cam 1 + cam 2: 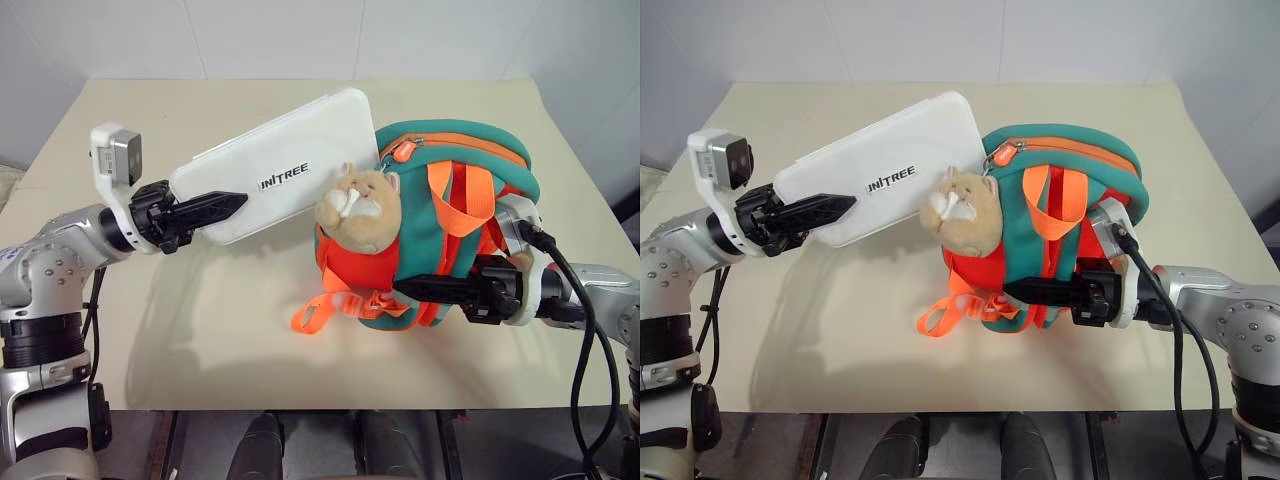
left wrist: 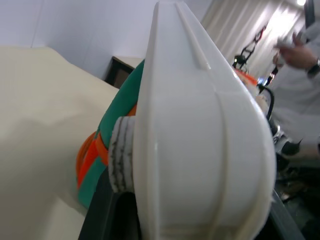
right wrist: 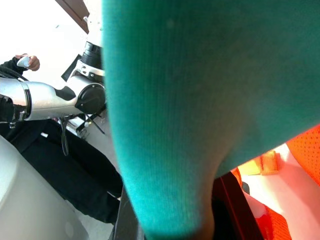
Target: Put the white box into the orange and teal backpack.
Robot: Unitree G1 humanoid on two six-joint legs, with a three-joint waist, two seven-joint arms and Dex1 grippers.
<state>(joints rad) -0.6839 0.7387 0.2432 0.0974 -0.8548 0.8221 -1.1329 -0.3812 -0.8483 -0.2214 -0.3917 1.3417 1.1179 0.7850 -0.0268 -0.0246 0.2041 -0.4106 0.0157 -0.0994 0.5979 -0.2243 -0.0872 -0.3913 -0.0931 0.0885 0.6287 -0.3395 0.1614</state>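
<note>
Here the left gripper (image 1: 215,210) pinches one end of the white box (image 1: 290,160), holding it tilted above the table (image 1: 150,330), its far end just beside the orange and teal backpack (image 1: 470,180). The right gripper (image 1: 420,287) is clamped on the backpack's teal fabric, holding it up. A plush hamster charm (image 1: 362,208) hangs between box and backpack.

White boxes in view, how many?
1. The white box is held off the table in the left gripper, its far end beside the orange and teal backpack. Others could be hidden inside it.
</note>
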